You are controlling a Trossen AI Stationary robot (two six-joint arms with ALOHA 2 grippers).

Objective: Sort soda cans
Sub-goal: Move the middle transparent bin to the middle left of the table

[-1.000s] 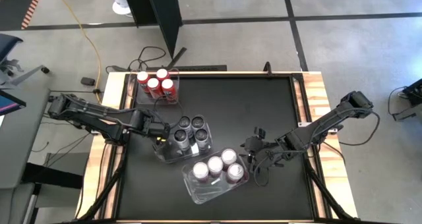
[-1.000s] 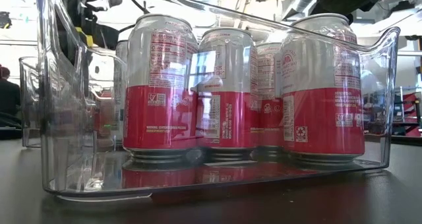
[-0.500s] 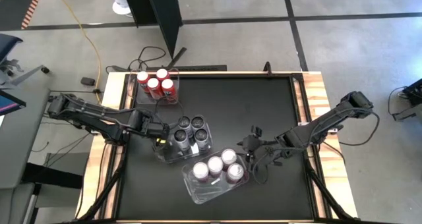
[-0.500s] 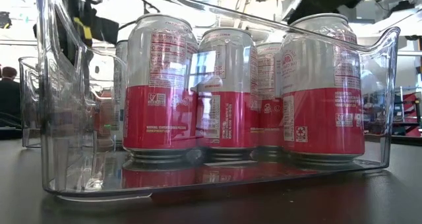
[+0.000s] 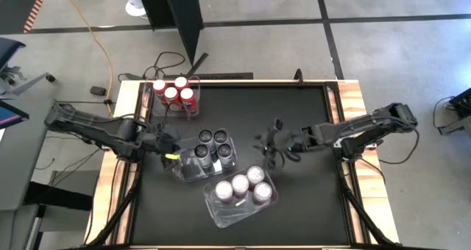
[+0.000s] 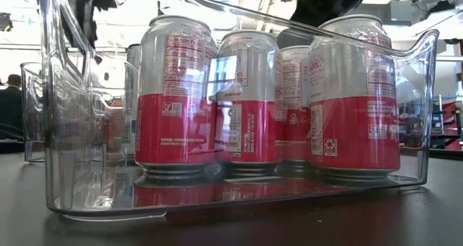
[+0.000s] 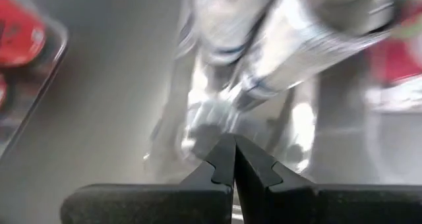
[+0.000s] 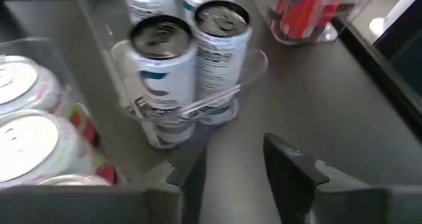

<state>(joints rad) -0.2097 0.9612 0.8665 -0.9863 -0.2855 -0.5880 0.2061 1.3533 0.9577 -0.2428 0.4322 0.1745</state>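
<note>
On the black surface (image 5: pixel 294 110), the closed, empty left gripper (image 5: pixel 171 143) is resting beside the clear plastic tub of dark-topped white cans (image 5: pixel 211 145). Red cans (image 5: pixel 174 93) and white-and-red cans (image 5: pixel 241 185) are sitting in separate tubs. The half-open, empty right gripper (image 5: pixel 266 141) is hovering nearby; sorting looks nearly complete.

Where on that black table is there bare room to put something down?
The mat's far right stretch, beyond the right tool, is bare, as is the near left corner. It is crowded centre-left: three tubs of cans, red, dark-topped, white, sit close together.
</note>
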